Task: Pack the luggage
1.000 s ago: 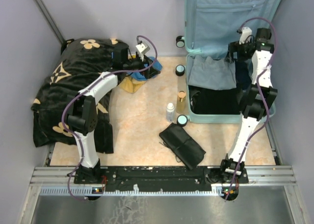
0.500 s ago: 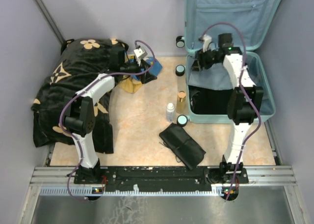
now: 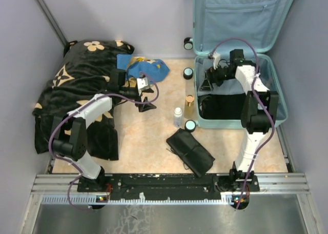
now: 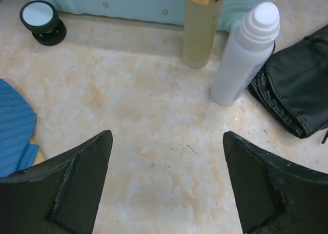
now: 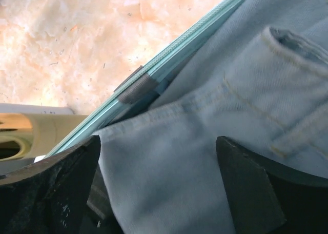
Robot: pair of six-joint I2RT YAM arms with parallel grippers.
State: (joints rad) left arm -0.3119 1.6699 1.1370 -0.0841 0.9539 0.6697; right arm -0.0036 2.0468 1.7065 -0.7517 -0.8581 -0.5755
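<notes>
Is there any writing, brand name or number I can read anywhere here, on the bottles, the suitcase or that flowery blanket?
No text can be read in any view.
The white bottle shows faint print too small to read, and the amber bottle shows no label.
The luggage and the jeans show no tag or logo.
The blanket carries only tan flower shapes, no letters.
</notes>
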